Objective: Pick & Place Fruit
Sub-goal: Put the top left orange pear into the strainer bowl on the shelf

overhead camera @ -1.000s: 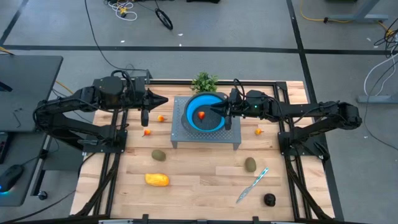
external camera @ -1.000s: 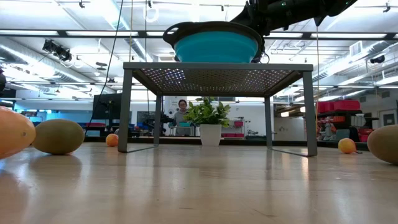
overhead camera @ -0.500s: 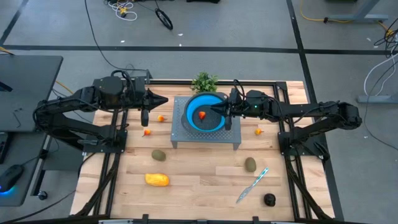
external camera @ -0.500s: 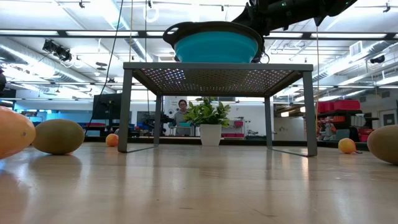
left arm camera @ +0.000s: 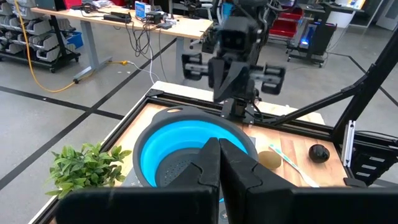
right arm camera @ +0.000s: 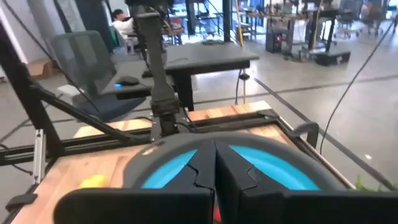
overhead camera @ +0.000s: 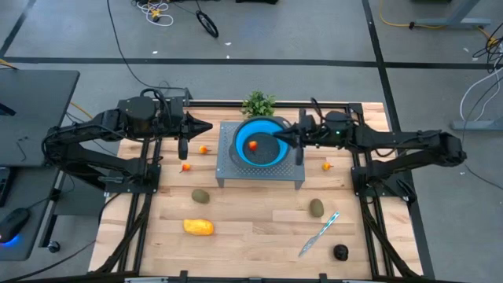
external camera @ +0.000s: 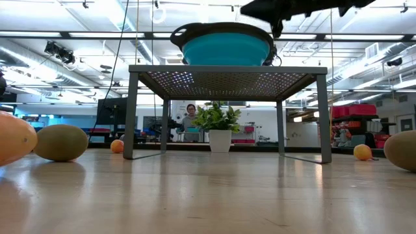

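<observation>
Right claw [overhead camera: 277, 138] closed above bowl [overhead camera: 259, 141]

In the low view, the yellow-orange oblong fruit [external camera: 14, 138] is cut off at the edge.

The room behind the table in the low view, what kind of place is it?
Probably a robotics lab or workshop: exposed ceiling ducts, desks with cables, a person seated at a workstation, and red tool cabinets.
</observation>
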Robot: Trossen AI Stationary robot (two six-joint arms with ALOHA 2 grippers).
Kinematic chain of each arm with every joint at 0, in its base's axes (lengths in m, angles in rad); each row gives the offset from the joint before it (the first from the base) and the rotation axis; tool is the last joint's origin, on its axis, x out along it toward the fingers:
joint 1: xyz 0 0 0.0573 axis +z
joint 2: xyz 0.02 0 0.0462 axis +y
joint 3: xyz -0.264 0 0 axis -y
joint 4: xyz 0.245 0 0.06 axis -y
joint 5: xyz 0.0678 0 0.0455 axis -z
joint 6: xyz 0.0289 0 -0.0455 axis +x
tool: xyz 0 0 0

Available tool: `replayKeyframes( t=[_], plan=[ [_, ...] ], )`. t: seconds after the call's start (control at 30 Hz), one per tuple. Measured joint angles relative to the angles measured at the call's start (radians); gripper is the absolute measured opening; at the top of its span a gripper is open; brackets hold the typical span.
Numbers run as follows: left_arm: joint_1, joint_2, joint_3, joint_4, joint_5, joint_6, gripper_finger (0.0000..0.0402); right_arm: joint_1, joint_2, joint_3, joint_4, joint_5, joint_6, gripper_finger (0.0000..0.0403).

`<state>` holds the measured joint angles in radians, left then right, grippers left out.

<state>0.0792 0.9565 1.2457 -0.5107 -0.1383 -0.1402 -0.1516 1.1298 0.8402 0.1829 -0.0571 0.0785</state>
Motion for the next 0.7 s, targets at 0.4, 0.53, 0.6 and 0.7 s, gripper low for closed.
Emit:
replayKeyframes(
  t=[0.4,0.53,0.6,0.7],
  plan=[
    [0.000,-0.002,0.000,0.001,0.000,0.014,0.0004,0.022,-0.136,0.000,-0.081,0.002,-0.042,0.0001],
    [0.000,-0.002,0.000,0.002,0.000,0.014,0.0004,0.022,-0.173,0.000,-0.106,0.002,-0.043,0.0001],
    [0.000,-0.002,0.000,0.002,0.000,0.014,0.0004,0.022,-0.199,0.000,-0.143,0.002,-0.042,0.0001],
    [0.000,-0.002,0.000,0.003,0.000,0.002,0.0004,0.022,-0.245,0.000,-0.205,0.000,-0.042,0.0001]
  ],
)
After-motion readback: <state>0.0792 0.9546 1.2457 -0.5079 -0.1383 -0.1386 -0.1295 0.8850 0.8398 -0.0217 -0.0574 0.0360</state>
